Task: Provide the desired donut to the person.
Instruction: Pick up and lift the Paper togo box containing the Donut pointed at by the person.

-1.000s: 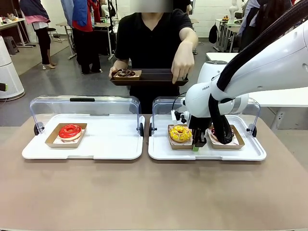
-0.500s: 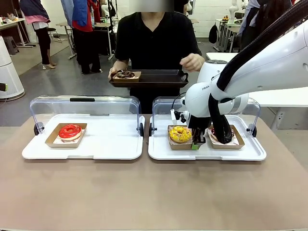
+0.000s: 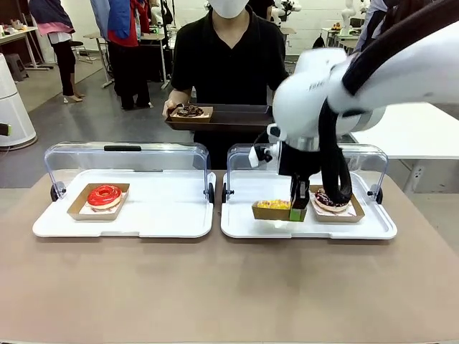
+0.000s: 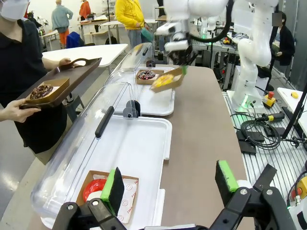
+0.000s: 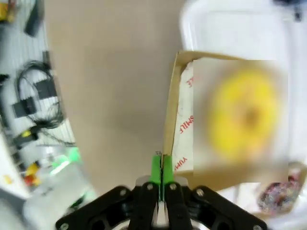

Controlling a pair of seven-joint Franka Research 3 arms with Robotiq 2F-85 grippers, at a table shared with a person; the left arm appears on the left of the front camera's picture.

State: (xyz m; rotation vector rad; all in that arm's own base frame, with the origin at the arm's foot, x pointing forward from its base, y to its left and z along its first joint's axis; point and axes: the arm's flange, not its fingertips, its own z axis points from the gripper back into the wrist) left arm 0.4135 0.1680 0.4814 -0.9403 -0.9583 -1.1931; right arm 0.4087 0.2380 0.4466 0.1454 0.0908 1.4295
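A yellow donut (image 3: 271, 205) lies in a brown cardboard tray (image 3: 267, 213). My right gripper (image 3: 297, 212) is shut on that tray's right edge and holds it slightly above the right white tray (image 3: 308, 228). In the right wrist view the green pads (image 5: 156, 167) pinch the cardboard wall (image 5: 170, 120), with the blurred yellow donut (image 5: 244, 120) beyond. The left wrist view shows the donut (image 4: 163, 80) hanging tilted under the right gripper (image 4: 182, 68). My left gripper (image 4: 170, 179) is open off to the left of the left tray. The person (image 3: 229, 57) holds a dark serving tray (image 3: 240, 115) carrying a chocolate donut (image 3: 188, 110).
A red donut (image 3: 105, 195) in its cardboard tray rests on the left white tray (image 3: 165, 215). A dark sprinkled donut (image 3: 330, 200) stays on the right tray. Both clear lids (image 3: 122, 161) stand open behind. Bare brown table (image 3: 229, 287) lies in front.
My right gripper has shut on the yellow donut's cardboard tray and raised it off the white tray. The person's hand has drawn back from over the tray to the serving tray's handle.
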